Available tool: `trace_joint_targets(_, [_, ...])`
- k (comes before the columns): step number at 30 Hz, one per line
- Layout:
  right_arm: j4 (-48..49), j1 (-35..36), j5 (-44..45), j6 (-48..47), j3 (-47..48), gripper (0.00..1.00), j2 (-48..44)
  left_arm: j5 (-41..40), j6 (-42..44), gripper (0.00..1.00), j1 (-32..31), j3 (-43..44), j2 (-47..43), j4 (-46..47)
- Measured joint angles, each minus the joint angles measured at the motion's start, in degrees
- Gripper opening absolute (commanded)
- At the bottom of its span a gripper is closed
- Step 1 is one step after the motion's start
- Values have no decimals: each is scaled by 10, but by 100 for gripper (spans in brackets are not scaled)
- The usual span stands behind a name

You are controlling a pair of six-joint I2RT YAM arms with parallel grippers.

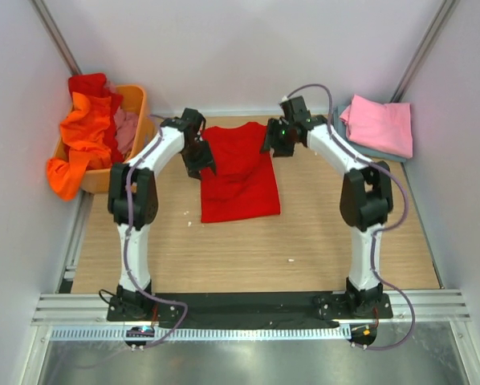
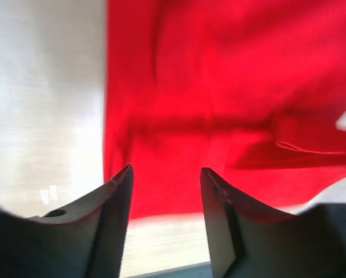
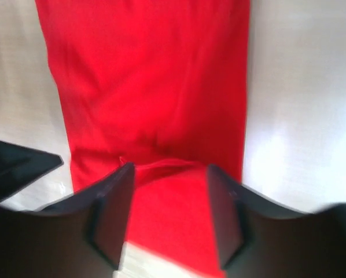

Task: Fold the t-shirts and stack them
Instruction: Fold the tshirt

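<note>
Two sets of jaws, parted and empty: left gripper (image 1: 205, 168) and right gripper (image 1: 273, 147) over the red t-shirt (image 1: 240, 180); orange basket (image 1: 142, 104) left, pink t-shirt (image 1: 378, 124) right.

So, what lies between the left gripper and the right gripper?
The red t-shirt: its far part fills the stretch between the left gripper and the right gripper, as the top external view shows.

We cannot see the far corners of the red t-shirt (image 1: 240, 178) under the left gripper (image 1: 201, 166) and right gripper (image 1: 276, 144), both wrist views blur and crop it, and to its right a pink t-shirt (image 1: 378, 124) hides most of a grey-blue t-shirt (image 1: 388, 154).
</note>
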Motion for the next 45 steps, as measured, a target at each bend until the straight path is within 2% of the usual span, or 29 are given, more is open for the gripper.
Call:
trace_joint_targets(1, [-8,-8,-6,-2,56,65,40,8,-1,60,10,31,26,-10])
trace_joint_targets(4, [-45,-32,-7,-9,225,67,155,16,0,64,50,131,110,-45])
trace_joint_targets(6, [-68,-46,2,-11,275,67,181,14,1,65,67,160,123,-67])
trace_joint_targets(8, [-87,-57,14,-13,271,67,171,4,3,65,78,179,114,-88])
trace_joint_targets(10, [-78,-63,24,-14,216,67,130,-7,11,61,78,176,86,-92])
trace_joint_targets(12, [-68,-62,30,-13,121,66,63,-19,16,59,70,136,37,-80])
trace_joint_targets(16, [-14,-37,28,-5,-99,64,-103,-38,22,57,32,-26,-114,-37])
trace_joint_targets(19, [20,4,21,3,-220,62,-195,-40,11,56,-4,-141,-197,1])
trace_joint_targets(24, [68,62,11,27,-340,61,-242,-49,-8,54,-32,-240,-207,50])
trace_joint_targets(29, [64,76,10,49,-402,60,-295,-63,-20,51,-38,-256,-181,89])
trace_joint_targets(37, [63,96,14,61,-425,60,-437,-70,-22,45,-40,-256,-148,148])
trace_joint_targets(45, [22,96,28,66,-504,59,-513,-72,-24,36,-40,-256,-116,168])
